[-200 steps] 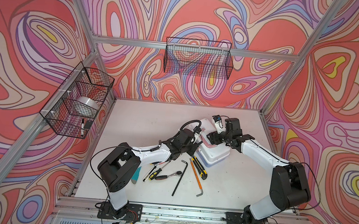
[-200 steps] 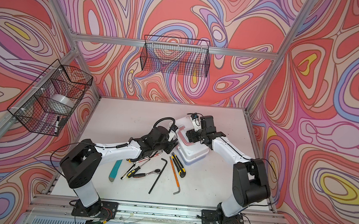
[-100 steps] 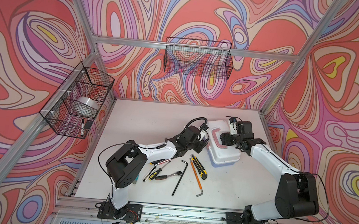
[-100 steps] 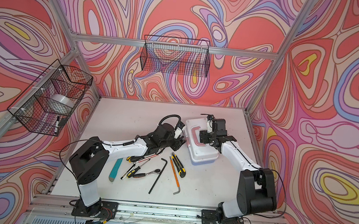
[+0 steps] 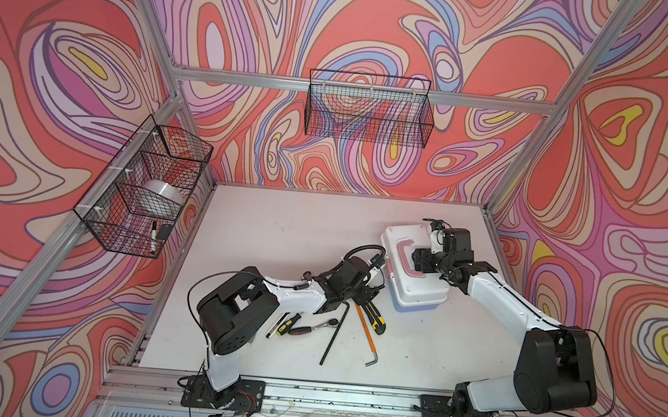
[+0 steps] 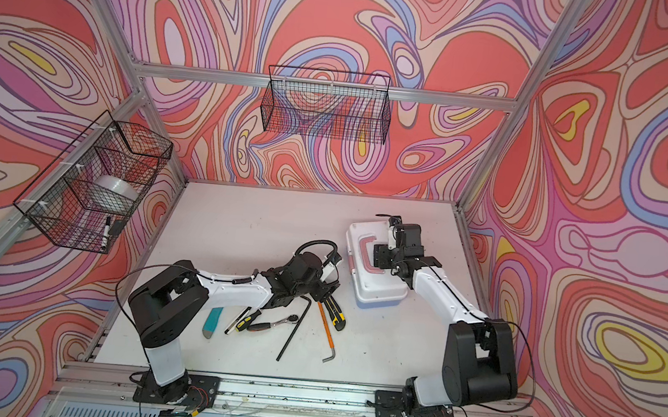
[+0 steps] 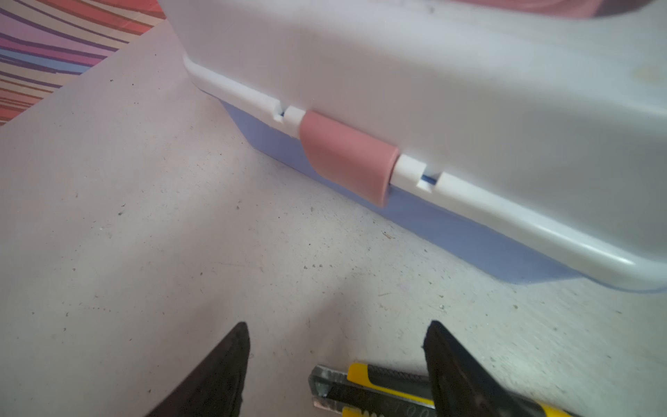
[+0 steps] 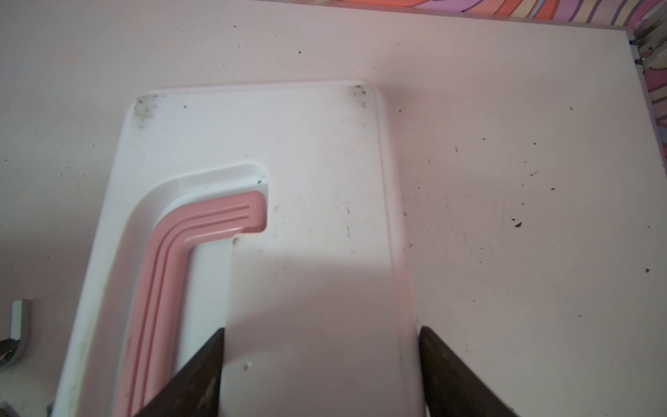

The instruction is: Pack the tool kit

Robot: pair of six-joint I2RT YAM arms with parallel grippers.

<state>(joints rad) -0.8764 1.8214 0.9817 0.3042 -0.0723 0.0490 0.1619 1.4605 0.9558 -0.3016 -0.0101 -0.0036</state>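
Note:
The tool kit (image 5: 420, 297) (image 6: 379, 285) lies closed on the table's right half, white lid over blue base. My right gripper (image 5: 419, 261) (image 8: 321, 328) reaches down onto it. It is shut on the lid (image 8: 288, 144), one finger in the recess by the pink handle (image 8: 169, 260), the other outside the right edge. My left gripper (image 5: 372, 292) (image 7: 335, 325) stands open a short way in front of the pink latch (image 7: 346, 155), touching nothing. Its tips straddle the nose of a yellow utility knife (image 7: 375, 382) (image 5: 374, 320) lying on the table.
Loose tools lie near the left arm: an orange hex key (image 5: 366, 334), a black hex key (image 5: 335, 331), a ratchet (image 5: 312, 326), screwdrivers (image 5: 281, 323), a teal-handled tool (image 6: 213, 321). Black wire baskets hang on the left wall (image 5: 146, 191) and the back wall (image 5: 368, 112).
The tool kit has slid right and turned with my right gripper on its lid. My left gripper has opened, and a gap now lies between it and the latch.

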